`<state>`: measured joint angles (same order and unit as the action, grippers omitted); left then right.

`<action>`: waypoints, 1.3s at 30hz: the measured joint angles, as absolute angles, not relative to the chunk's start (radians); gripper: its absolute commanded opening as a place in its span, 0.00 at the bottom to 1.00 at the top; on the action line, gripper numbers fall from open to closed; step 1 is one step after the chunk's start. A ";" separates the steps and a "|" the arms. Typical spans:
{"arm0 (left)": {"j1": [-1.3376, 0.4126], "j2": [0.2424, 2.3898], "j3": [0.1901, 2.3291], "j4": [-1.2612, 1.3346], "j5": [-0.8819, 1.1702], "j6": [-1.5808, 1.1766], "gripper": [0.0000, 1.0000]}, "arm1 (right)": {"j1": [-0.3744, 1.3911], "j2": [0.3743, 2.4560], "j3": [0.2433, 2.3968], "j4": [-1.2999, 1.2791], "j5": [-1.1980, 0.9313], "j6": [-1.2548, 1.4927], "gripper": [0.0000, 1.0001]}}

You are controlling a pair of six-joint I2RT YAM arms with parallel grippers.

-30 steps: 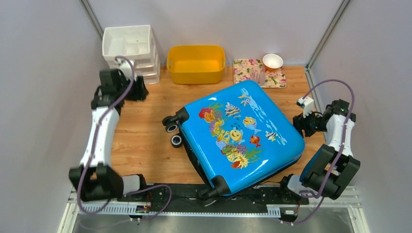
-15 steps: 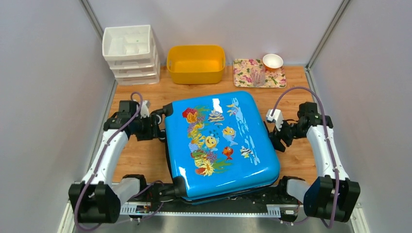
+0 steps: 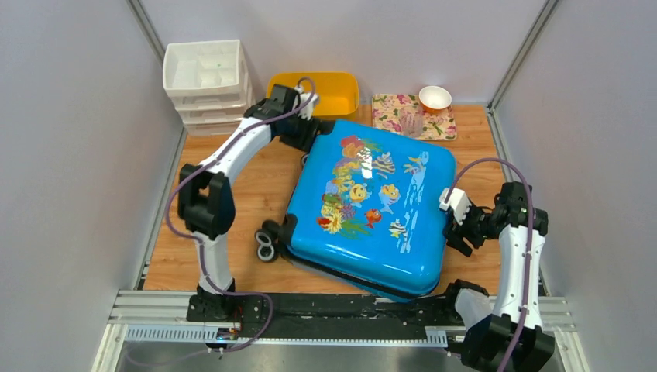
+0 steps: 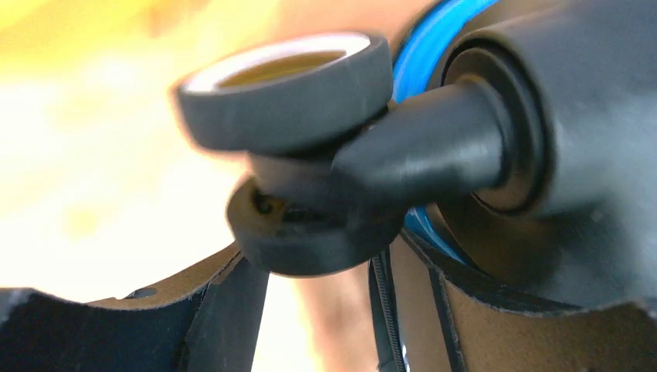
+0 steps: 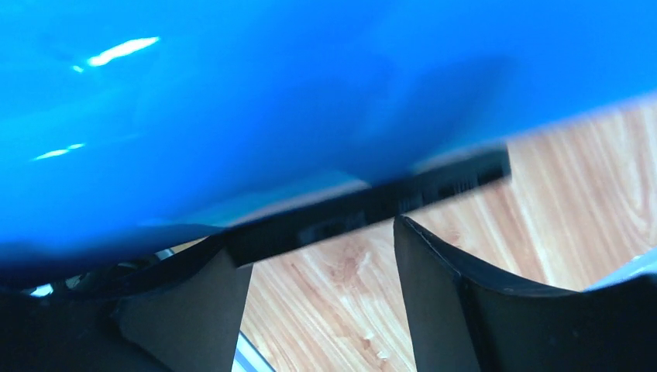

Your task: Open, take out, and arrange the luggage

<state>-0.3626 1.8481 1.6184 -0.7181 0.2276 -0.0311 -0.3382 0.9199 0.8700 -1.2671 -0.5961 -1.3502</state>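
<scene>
**Luggage Closed and Flat on Tabletop; Both Claws Apart at Its Edges**

The luggage [image 3: 372,205] lies flat at the centre of the top view, printed shell up and shut, turned at a slight angle on the tabletop [image 3: 232,209]. One wheel pair [image 3: 267,244] shows at its lower-left corner.

The left claw [image 3: 306,139] is at the upper-left corner of the case, just in front of the tub [image 3: 333,85]. In the left wrist view its fingers [image 4: 225,310] stand apart, and a blurred caster [image 4: 287,101] fills the space just ahead of them. Contact cannot be determined.

The right claw [image 3: 457,232] is at the right edge of the case, in the lower right of the top view. In the right wrist view its fingers [image 5: 442,294] stand apart with bare wood between them, and the black handle [image 5: 372,205] runs just above the tips.
</scene>
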 measured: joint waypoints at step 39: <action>-0.041 1.011 0.518 -0.405 0.560 -0.466 0.68 | -0.344 1.795 1.586 -0.650 -0.699 -0.410 0.60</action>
<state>-0.0414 1.0107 0.5182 -0.4049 0.5602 -0.4656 -0.3435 1.7950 1.5864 -0.6502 -0.6994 -0.4095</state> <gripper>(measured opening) 0.669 0.620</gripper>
